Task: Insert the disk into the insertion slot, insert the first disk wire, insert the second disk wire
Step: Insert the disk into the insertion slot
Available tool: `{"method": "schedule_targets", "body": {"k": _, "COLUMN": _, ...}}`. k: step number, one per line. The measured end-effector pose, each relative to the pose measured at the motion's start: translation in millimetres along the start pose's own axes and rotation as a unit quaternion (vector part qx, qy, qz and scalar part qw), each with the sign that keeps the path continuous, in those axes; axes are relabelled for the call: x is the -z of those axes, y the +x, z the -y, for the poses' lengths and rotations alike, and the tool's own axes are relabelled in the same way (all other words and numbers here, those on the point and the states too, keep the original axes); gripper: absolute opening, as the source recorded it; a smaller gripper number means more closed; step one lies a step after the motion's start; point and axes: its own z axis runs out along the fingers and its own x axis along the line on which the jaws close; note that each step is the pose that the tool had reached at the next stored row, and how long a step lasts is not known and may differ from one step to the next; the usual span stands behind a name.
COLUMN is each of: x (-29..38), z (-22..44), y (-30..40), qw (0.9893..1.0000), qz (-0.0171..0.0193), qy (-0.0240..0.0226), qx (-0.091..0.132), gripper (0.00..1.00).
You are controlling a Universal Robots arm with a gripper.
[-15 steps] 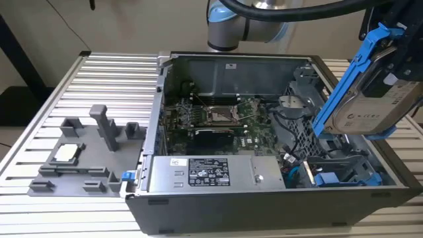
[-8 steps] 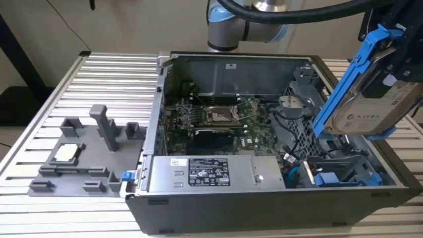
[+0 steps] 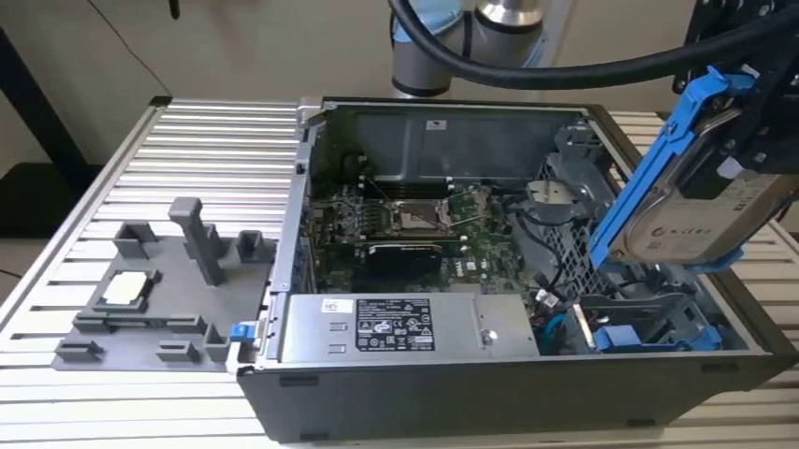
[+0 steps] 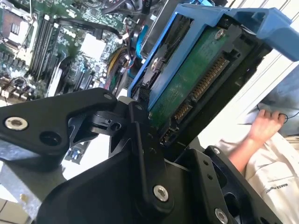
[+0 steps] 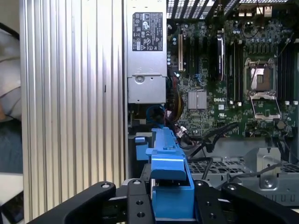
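My gripper is shut on the disk, a silver drive with a white label in a bright blue carrier. It hangs tilted above the open computer case at the exterior view's right. The second wrist view shows the disk's green circuit board and connector. In the first wrist view the blue carrier sits clamped in the gripper, with a black finger at its side. The insertion slot, a grey drive bay with blue parts, lies below the disk and apart from it. Black cables lie beside the bay; which are the disk wires I cannot tell.
The silver power-supply box sits at the case's front, with the motherboard behind it. A grey fixture with parts stands on the ribbed table at the exterior view's left. A person's hand is beyond the table edge.
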Motion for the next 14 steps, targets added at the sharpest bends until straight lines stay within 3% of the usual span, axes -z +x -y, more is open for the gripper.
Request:
{"method": "schedule_targets", "body": {"k": 5, "x": -4.8, "z": 5.4, "y": 2.1, "qw": 1.0, "qz": 0.0, "qy": -0.0005, "qx": 0.0, "gripper": 0.33}}
{"method": "schedule_targets", "body": {"k": 14, "x": -14.8, "z": 6.7, "y": 4.9, "qw": 1.0, "qz": -0.0002, "qy": -0.0005, "qx": 0.002, "gripper": 0.33}}
